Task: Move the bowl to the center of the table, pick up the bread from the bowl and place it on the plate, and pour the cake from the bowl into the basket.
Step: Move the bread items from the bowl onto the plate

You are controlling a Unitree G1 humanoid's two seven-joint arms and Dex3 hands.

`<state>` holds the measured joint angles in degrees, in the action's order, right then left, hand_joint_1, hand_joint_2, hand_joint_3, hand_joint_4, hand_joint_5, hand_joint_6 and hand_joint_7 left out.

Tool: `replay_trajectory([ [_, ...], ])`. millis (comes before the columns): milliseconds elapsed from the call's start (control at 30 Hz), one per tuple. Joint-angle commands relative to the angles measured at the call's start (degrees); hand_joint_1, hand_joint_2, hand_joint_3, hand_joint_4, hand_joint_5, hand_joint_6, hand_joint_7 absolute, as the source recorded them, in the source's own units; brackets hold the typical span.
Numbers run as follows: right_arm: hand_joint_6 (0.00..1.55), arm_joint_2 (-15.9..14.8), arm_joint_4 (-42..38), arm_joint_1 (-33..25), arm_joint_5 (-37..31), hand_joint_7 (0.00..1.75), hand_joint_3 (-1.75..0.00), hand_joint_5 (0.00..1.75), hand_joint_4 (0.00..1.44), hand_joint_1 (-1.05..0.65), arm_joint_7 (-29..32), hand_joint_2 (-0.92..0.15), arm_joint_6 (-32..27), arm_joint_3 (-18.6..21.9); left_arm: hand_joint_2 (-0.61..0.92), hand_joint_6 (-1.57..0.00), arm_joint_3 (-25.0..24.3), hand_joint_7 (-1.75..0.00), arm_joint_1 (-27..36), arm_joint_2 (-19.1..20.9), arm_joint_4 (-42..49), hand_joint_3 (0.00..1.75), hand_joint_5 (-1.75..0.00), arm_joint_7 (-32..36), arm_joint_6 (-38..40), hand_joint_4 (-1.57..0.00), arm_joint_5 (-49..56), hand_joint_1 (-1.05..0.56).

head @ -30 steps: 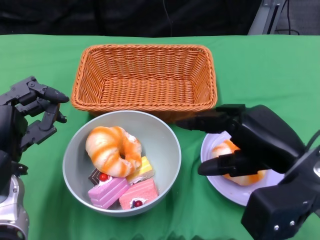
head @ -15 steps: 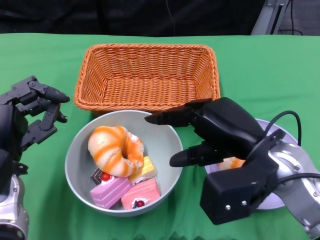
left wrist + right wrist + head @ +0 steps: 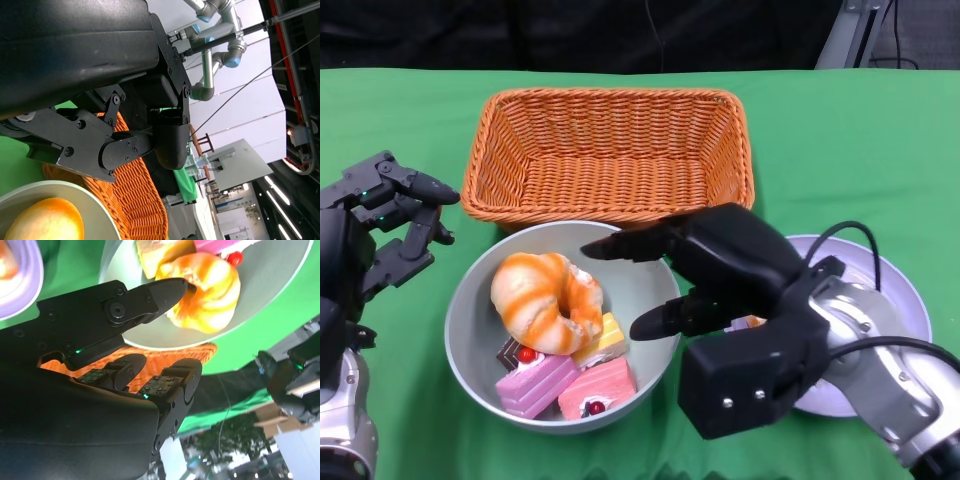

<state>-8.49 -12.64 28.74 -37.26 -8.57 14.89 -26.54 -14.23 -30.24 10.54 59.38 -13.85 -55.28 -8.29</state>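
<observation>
Two hands were in view. Right hand (image 3: 695,275) was over the right rim of the bowl (image 3: 655,285), fingers spread apart and holding nothing; one finger reached out above the bowl's far rim, another pointed in low over the near-right rim. Right wrist view agreed: fingers (image 3: 150,297) parted, nothing between them, tips just short of the bread.

Bowl, grey-green, lay directly under and to the left of the right hand, touching or nearly touching the near wall of the basket (image 3: 610,150). Bread (image 3: 545,300), an orange-and-cream twisted roll, lay in the left half of the bowl, just ahead of the right fingertips and clear of them. Cake (image 3: 570,375) pieces were in the near part of the bowl: two pink slices with red cherries, a yellow piece and a dark piece, all tucked under the near side of the bread.

Basket, orange wicker, stood beyond the right hand, on the far side of the bowl.

Plate (image 3: 895,290), pale lilac, was behind the right hand under its forearm. A small orange-and-cream patch showed on it beside the wrist; mostly hidden, could not tell more.

Left hand (image 3: 385,225) was held left of the bowl, well apart from the right hand, fingers closed and curved, gripping nothing. Green cloth (image 3: 840,130) covered the table.
</observation>
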Motion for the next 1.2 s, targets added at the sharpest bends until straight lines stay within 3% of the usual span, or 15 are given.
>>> replay_trajectory([
  [33,0.52,0.5,-0.8,1.4,0.0,0.0,0.0,0.0,0.54,-0.74,-0.7,-0.92,-1.2,-0.6,0.78,-0.94,-0.9,-0.98,-0.3,0.8,-0.6,0.68,-1.45,-0.6,0.4,-0.89,-1.5,-0.11],
  [567,0.32,6.1,-8.3,3.4,-3.2,0.0,-0.06,0.0,0.38,-0.85,1.2,-0.92,-5.6,-6.2,0.76,-0.92,-1.3,-1.03,0.0,1.3,-1.1,0.74,-1.46,1.1,0.3,-0.88,-1.2,-0.11],
  [900,0.27,9.1,-12.8,4.6,-4.3,0.0,-0.04,0.0,0.34,-0.86,4.0,-0.92,-7.6,-6.9,0.76,-0.89,-2.1,-1.06,0.7,1.9,-2.1,0.7,-1.47,5.1,1.1,-0.88,0.6,-0.1],
  [1200,0.25,10.8,-18.2,6.1,-5.4,0.0,-0.03,0.0,0.3,-0.89,11.8,-0.92,-6.5,-7.3,0.8,-0.9,-2.6,-1.05,0.6,2.2,-2.2,0.64,-1.48,4.5,1.1,-0.88,-0.6,-0.11],
])
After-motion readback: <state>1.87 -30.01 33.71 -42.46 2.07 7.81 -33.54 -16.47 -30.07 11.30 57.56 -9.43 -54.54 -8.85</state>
